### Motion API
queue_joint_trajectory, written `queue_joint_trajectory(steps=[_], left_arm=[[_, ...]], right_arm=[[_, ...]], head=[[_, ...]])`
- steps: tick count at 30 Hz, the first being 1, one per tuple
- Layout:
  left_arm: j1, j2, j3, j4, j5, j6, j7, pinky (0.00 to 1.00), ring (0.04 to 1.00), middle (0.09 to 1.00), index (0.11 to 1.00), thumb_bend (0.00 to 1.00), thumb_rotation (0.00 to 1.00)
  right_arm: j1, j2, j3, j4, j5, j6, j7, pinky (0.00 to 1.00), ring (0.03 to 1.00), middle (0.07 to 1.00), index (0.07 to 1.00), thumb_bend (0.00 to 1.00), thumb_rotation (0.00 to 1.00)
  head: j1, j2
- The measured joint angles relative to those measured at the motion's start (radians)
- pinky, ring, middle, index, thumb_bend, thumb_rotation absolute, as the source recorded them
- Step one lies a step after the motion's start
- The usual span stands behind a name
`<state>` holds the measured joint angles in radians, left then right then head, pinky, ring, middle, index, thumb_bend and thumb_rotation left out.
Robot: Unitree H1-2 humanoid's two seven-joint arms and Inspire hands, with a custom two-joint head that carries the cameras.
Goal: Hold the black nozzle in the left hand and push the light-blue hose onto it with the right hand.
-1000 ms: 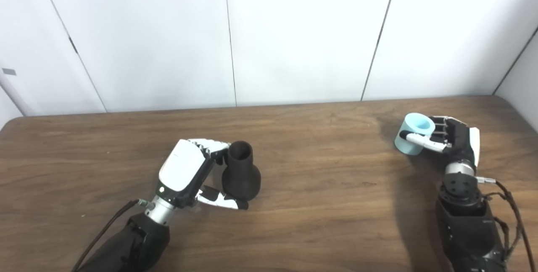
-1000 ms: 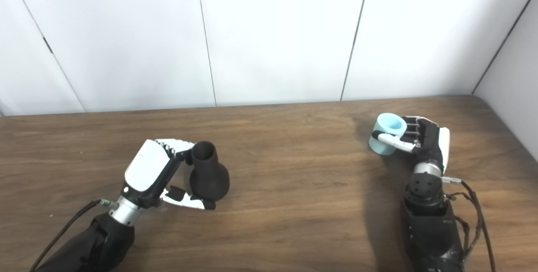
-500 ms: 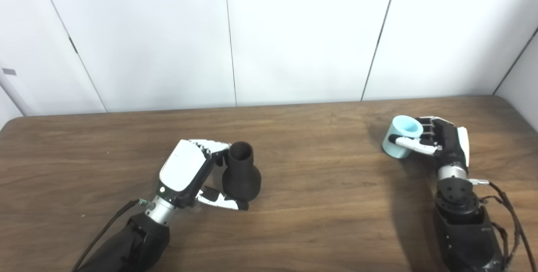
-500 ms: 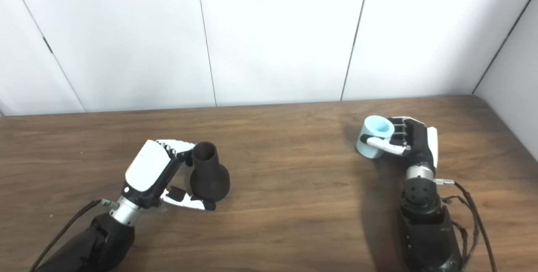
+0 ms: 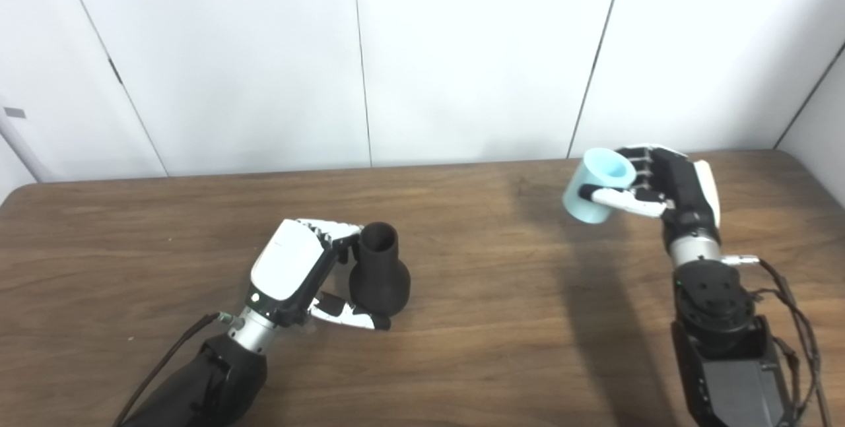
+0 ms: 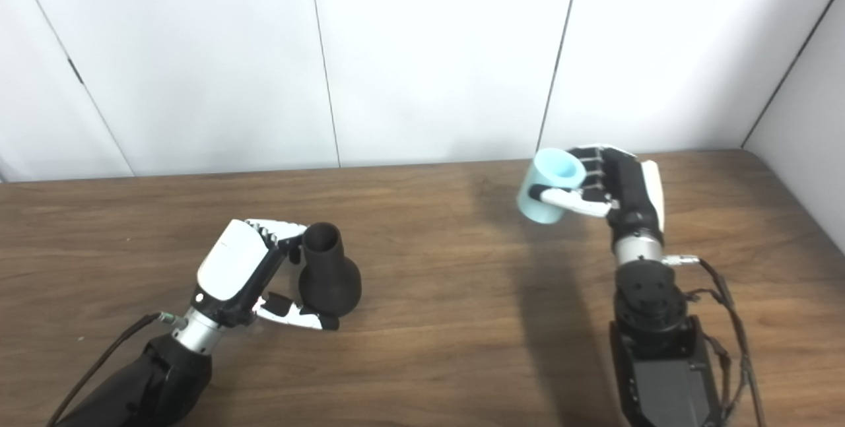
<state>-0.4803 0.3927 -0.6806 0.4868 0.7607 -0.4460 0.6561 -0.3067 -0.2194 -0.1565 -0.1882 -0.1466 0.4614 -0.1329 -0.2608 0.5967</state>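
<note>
1. Since a second ago, our right hand (image 5: 660,183) has lifted the short light-blue hose section (image 5: 594,185) off the brown wooden worktop (image 5: 502,321) and carried it up and toward the centre; our left hand (image 5: 297,275) and the black bulb-shaped nozzle (image 5: 377,270) have not shifted.
2. Our right hand is closed around the hose, thumb across its front and fingers behind, with the open end tilted up and to the right.
3. Our left hand is curled round the nozzle, fingers at the narrow neck and thumb under the bulb. The nozzle stands on the worktop, mouth upward, so we judge the grip light rather than a true lift.
4. Risk: the hose's lower end points down and to the left, so unless we line it up with the nozzle neck before pushing, the rim could catch and tip the nozzle out of that loose hold.
5. Risk: our thumb crosses the hose wall, and squeezing may deform the opening.
6. Room: the worktop between the two hands lies bare, giving a free path; the back edge and white wall panels (image 5: 475,51) are near behind the right hand.
</note>
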Motion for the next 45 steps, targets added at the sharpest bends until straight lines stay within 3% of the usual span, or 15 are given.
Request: queue_joint_trajectory(steps=[10,15,24,29,31,37,41,45], left_arm=[[-0.001,-0.003,0.002,0.000,0.000,0.000,0.000,0.24,0.291,0.404,0.516,0.52,0.00],[-0.001,-0.003,0.002,0.001,0.000,0.000,0.000,0.28,0.338,0.431,0.521,0.52,0.00],[-0.001,-0.005,0.006,0.002,0.003,0.000,-0.001,0.29,0.343,0.428,0.523,0.52,0.00],[-0.001,-0.005,0.006,0.003,0.003,0.000,-0.001,0.28,0.331,0.425,0.523,0.52,0.00],[-0.001,-0.006,0.006,0.003,0.003,0.000,-0.001,0.31,0.359,0.430,0.522,0.52,0.00],[-0.003,-0.009,0.007,0.004,0.003,0.000,-0.001,0.28,0.324,0.419,0.520,0.52,0.00],[-0.004,-0.010,0.007,0.009,0.003,0.000,-0.001,0.26,0.307,0.413,0.519,0.52,0.00],[-0.004,-0.010,0.008,0.009,0.003,0.000,-0.002,0.31,0.349,0.430,0.520,0.52,0.00]], right_arm=[[-0.055,0.034,0.044,-0.085,0.000,0.009,0.056,0.35,0.427,0.488,0.497,0.52,0.00],[-0.058,0.053,0.052,-0.117,0.001,0.009,0.077,0.35,0.424,0.487,0.503,0.52,0.00],[-0.063,0.066,0.116,-0.163,0.008,0.009,0.118,0.35,0.427,0.483,0.501,0.52,0.00],[-0.066,0.125,0.146,-0.210,0.000,0.009,0.134,0.34,0.430,0.478,0.505,0.52,0.00],[-0.066,0.150,0.167,-0.221,-0.009,0.009,0.146,0.34,0.425,0.480,0.518,0.52,0.00],[-0.066,0.191,0.220,-0.235,-0.078,0.009,0.193,0.32,0.420,0.464,0.515,0.52,0.00],[-0.066,0.203,0.229,-0.235,-0.124,0.009,0.216,0.40,0.454,0.454,0.512,0.52,0.00],[-0.066,0.223,0.227,-0.235,-0.145,0.009,0.239,0.36,0.444,0.463,0.513,0.52,0.00]], head=[[0.015,0.002],[0.028,0.005],[0.048,0.008],[0.051,0.011],[0.052,0.011],[0.055,0.011],[0.061,0.014],[0.067,0.014]])
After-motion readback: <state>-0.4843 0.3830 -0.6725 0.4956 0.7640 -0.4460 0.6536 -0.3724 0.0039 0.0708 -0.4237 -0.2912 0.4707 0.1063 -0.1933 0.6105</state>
